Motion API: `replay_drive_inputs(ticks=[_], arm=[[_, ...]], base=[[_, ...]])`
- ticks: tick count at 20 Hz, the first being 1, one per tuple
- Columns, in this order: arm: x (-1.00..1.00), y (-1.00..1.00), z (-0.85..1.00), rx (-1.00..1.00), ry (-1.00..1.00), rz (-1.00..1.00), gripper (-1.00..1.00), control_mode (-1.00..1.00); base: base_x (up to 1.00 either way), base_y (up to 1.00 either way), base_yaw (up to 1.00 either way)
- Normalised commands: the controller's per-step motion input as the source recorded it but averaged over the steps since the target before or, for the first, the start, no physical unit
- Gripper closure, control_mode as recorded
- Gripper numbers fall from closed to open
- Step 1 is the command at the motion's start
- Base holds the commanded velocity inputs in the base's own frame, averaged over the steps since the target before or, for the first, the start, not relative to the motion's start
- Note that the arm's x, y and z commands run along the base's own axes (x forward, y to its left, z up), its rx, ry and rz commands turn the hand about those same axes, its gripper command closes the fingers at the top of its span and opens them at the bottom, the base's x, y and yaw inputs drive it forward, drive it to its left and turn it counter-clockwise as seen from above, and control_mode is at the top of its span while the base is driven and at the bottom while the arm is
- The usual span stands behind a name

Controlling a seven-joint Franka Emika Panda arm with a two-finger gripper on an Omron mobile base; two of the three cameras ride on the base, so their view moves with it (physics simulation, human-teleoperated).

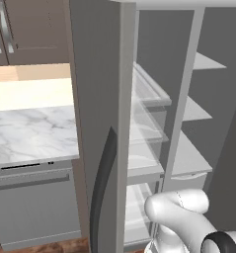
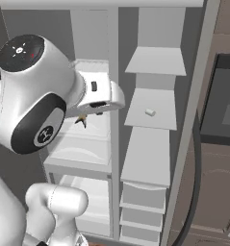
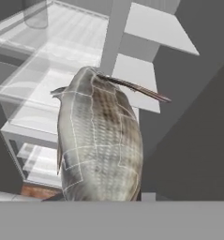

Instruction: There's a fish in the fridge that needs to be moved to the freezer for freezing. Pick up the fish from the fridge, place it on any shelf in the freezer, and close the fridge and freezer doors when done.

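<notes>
The fish (image 3: 100, 140), grey-brown and scaled with a thin dark fin, hangs close in front of the hand camera and hides the fingertips. From the right base it is a tiny dark shape (image 2: 81, 119) below my gripper (image 2: 90, 109), which is shut on it. The gripper hovers in front of the left compartment's glass shelves (image 2: 87, 144), just left of the centre divider (image 2: 114, 120). Both doors stand open: the left door (image 1: 97, 99) with its dark curved handle (image 1: 102, 188), and the right door's edge (image 2: 193, 120) with its handle (image 2: 198, 168).
A clear glass jar (image 3: 36, 14) stands on an upper glass shelf of the left compartment. The right compartment has opaque shelves (image 2: 147, 153), one holding a small white object (image 2: 149, 112), with drawers (image 2: 143, 199) below. A marble counter (image 1: 30, 128) lies left of the open door.
</notes>
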Motion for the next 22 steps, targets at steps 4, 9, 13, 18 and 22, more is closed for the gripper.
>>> replay_drive_inputs(ticks=[4,9,13,18,22], arm=[[0.09,-0.34,0.45,0.00,0.00,-0.01,1.00,-1.00],[0.31,-0.01,0.06,0.00,-0.09,0.02,1.00,-1.00],[0.44,0.00,-0.16,0.00,-0.17,0.04,1.00,-1.00],[0.64,0.00,-0.44,0.07,-0.19,0.05,1.00,-1.00],[0.64,-0.01,-0.32,0.13,-0.12,0.05,1.00,-1.00]], base=[[0.00,0.00,0.00],[0.00,0.00,0.00],[0.00,0.00,0.00],[0.00,0.00,0.00],[0.00,0.00,0.00]])
